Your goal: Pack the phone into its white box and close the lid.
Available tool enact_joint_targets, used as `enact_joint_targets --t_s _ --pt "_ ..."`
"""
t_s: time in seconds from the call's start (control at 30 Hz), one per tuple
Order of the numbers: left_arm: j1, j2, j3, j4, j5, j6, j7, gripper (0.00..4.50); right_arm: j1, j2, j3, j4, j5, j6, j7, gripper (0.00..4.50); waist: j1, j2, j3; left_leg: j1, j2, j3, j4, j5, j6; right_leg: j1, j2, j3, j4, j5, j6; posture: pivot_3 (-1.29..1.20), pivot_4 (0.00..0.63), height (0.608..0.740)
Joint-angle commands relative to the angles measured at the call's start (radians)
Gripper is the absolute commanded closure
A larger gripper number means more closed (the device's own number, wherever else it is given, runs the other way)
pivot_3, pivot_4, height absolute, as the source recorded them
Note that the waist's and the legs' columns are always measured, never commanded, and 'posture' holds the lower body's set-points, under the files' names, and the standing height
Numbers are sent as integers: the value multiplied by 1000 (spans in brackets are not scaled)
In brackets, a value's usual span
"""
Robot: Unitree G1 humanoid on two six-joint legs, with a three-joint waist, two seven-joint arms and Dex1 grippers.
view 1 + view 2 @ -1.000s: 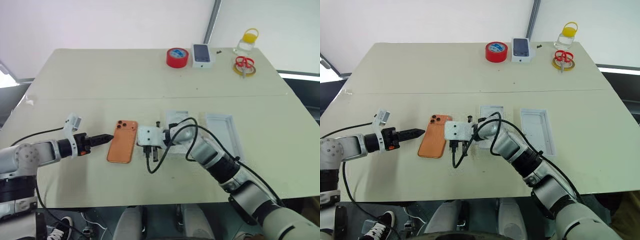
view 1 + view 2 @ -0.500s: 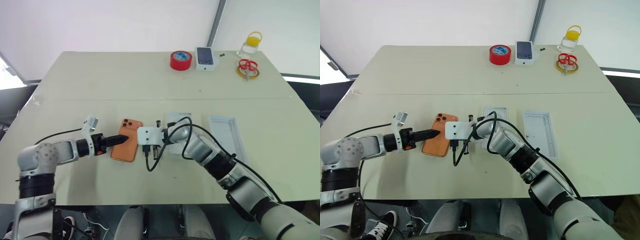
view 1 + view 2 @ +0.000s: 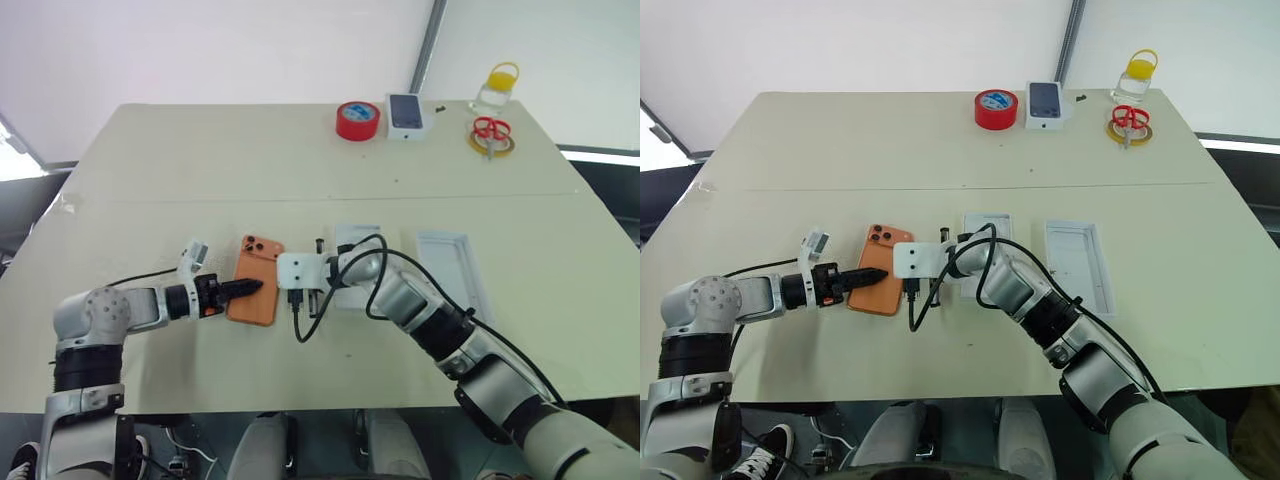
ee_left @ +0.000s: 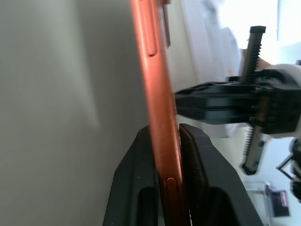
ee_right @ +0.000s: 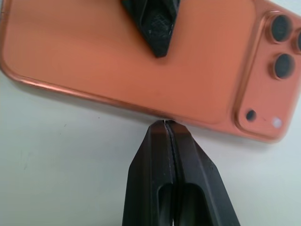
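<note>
The orange phone (image 3: pixel 256 279) lies camera side up on the table, left of centre. My left gripper (image 4: pixel 164 129) is shut on the phone, one finger above it and one under its left long edge. My right gripper (image 5: pixel 165 125) is shut, with nothing held, and its tips touch the phone's right long edge. Two white trays lie to the right of the phone. One tray (image 3: pixel 354 240) is partly under my right arm, and the other tray (image 3: pixel 452 268) lies further right. I cannot tell which is the white box and which is the lid.
At the table's far edge stand a red tape roll (image 3: pixel 357 120), a small white box with a phone picture (image 3: pixel 406 112), red scissors on a yellow ring (image 3: pixel 489 135) and a clear jar with a yellow lid (image 3: pixel 494 88). A black cable (image 3: pixel 312 318) loops off my right wrist.
My left gripper has moved right onto the phone and closed on its left edge. My right gripper has stayed shut at the phone's right edge.
</note>
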Motion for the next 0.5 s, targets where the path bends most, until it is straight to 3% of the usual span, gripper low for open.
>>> enact_joint_targets --t_s 0.03,0.17,0.3,0.5 --pt "0 -10 -13 15 -3 26 6 3477 -3 -10 -20 -5 -12 -6 -12 4500 1 0 0 0 0 0 0 0 0 0 0 0 0 0 0 0 150 740" --pt "-1 -23 9 23 -13 39 24 3477 -1 -8 -23 -5 -10 -11 -17 4500 0 0 0 0 0 0 0 0 0 0 0 0 0 0 0 0 150 740" --pt "-5 -60 70 34 -26 14 50 4473 5 -1 -53 -12 18 -23 -31 4500 0 0 0 0 0 0 0 0 0 0 0 0 0 0 0 0 150 740" --pt "13 -88 162 -61 -152 43 5 4473 33 -7 -186 -80 201 -77 45 4500 -2 -1 1 -3 1 0 0 0 -1 -4 0 0 0 1 1 0 150 740"
